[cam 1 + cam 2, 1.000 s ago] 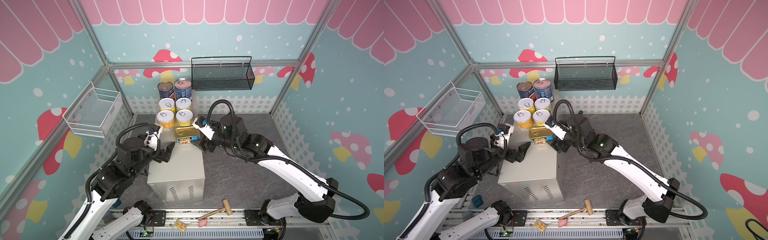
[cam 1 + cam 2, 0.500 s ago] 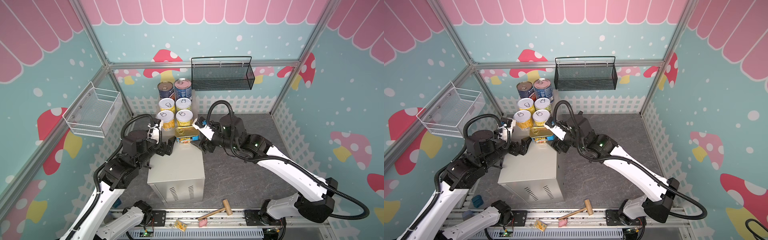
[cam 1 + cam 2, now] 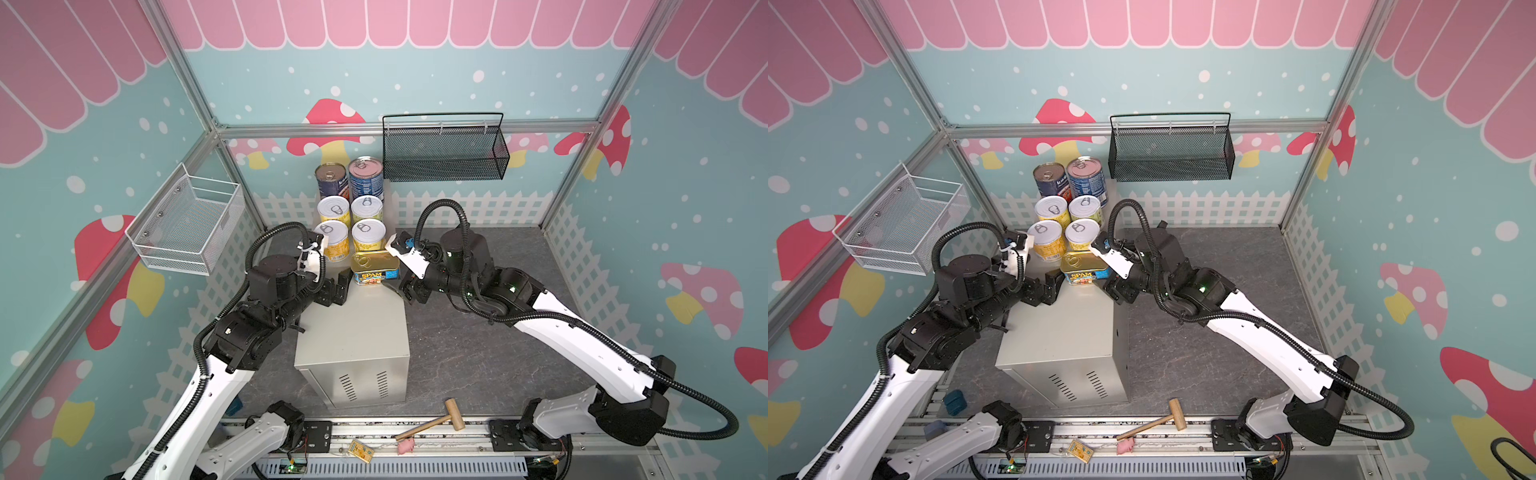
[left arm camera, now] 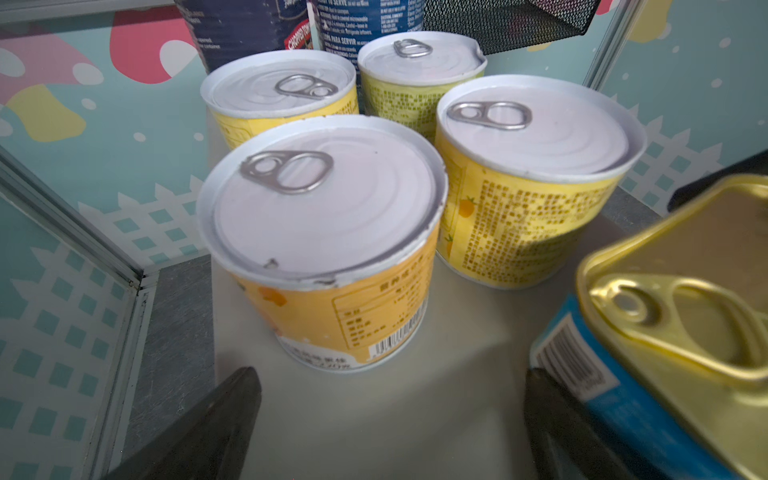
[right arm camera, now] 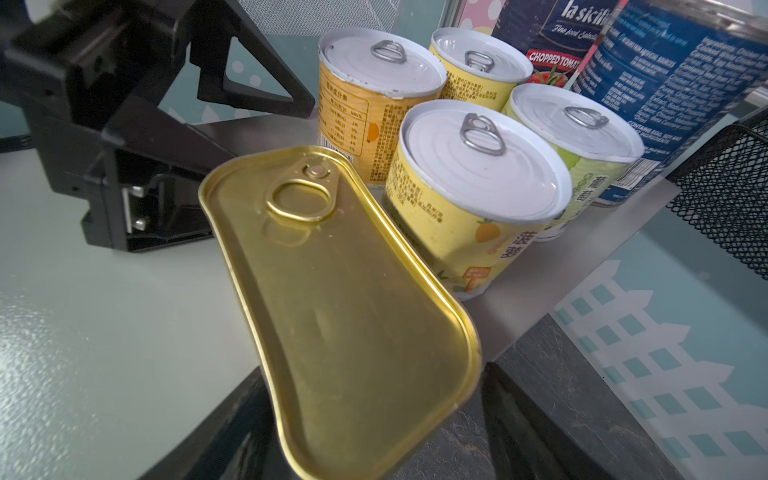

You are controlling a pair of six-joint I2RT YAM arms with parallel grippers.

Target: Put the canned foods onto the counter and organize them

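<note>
Now SPAM tin [image 3: 375,272] on counter [image 3: 353,332], between left hand [image 3: 337,289] and right hand [image 3: 409,289].

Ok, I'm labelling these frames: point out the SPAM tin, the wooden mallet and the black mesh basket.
SPAM tin [image 3: 375,277]: in a top view, on its front label.
wooden mallet [image 3: 454,414]: in a top view, on its head.
black mesh basket [image 3: 444,164]: in a top view, on its mesh wall.

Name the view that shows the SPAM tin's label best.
Both top views: the SPAM tin faces them, logo readable. The right wrist view shows only its gold lid; the left wrist view, one blurred corner with a barcode.
</note>
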